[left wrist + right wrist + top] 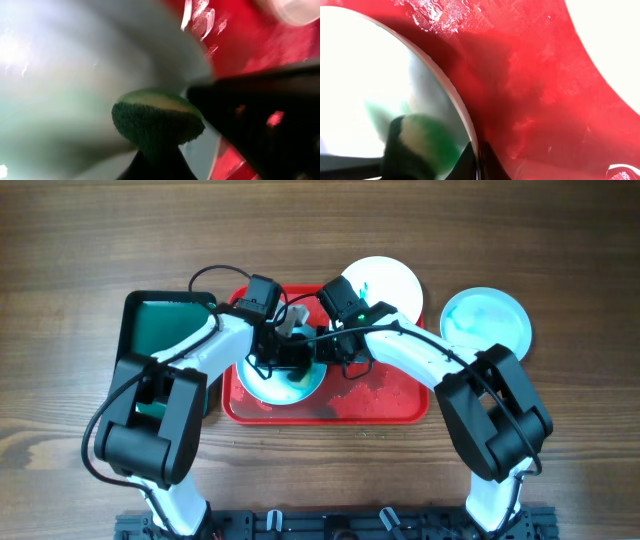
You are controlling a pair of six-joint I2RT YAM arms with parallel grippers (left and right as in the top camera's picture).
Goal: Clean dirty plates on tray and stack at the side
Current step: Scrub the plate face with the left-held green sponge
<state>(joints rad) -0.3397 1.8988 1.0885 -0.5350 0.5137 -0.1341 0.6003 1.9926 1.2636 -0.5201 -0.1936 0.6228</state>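
A dirty plate with green smears lies in the left half of the red tray. My left gripper is over it, shut on a green sponge that presses on the plate's inside. My right gripper is shut on this plate's right rim; in the right wrist view the rim runs between the fingertips and the sponge shows inside the plate. A white plate lies at the tray's far right corner. A pale aqua plate lies on the table to the right.
A dark green tray sits just left of the red tray, under my left arm. Wet foam patches lie on the red tray floor. The white plate's edge shows in the right wrist view.
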